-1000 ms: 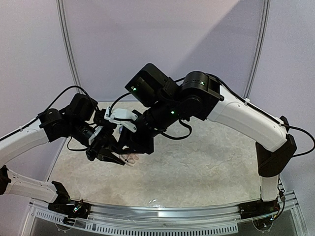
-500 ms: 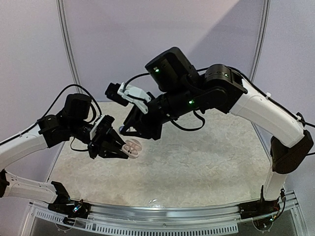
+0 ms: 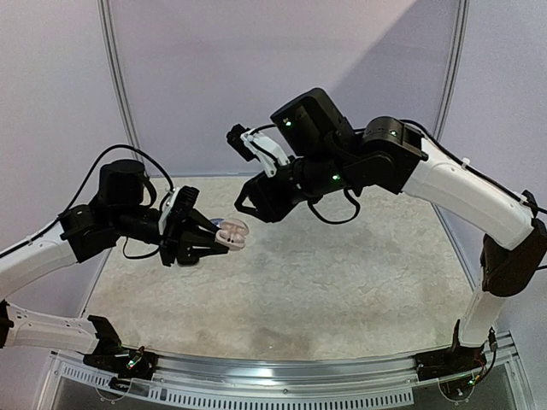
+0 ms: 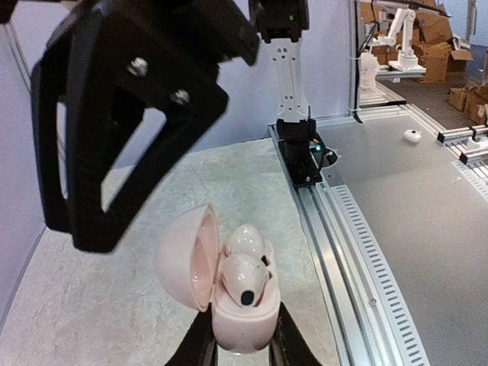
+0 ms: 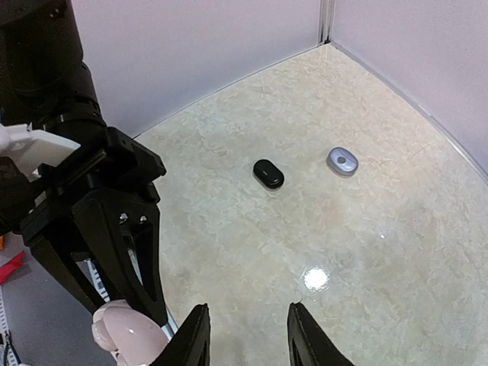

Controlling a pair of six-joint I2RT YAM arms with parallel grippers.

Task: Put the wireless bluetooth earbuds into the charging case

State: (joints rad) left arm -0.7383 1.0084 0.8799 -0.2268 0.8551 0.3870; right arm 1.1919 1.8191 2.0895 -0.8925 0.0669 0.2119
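Left wrist view: my left jaws pinch the open pink charging case (image 4: 240,329), two earbuds (image 4: 245,279) inside; right jaws spread, empty.

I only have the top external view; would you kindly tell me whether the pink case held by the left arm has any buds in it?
Observer: Yes. The left wrist view shows two pale earbuds seated in the open charging case that the left gripper holds.
Operator: Thank you. Is the right arm carrying anything?
Observer: No. The right wrist view shows the right gripper with its jaws apart and nothing between them.
Operator: Is anything lying on the table behind the arms?
Observer: Yes, a black oval item and a grey oval item, apart from each other on the table.
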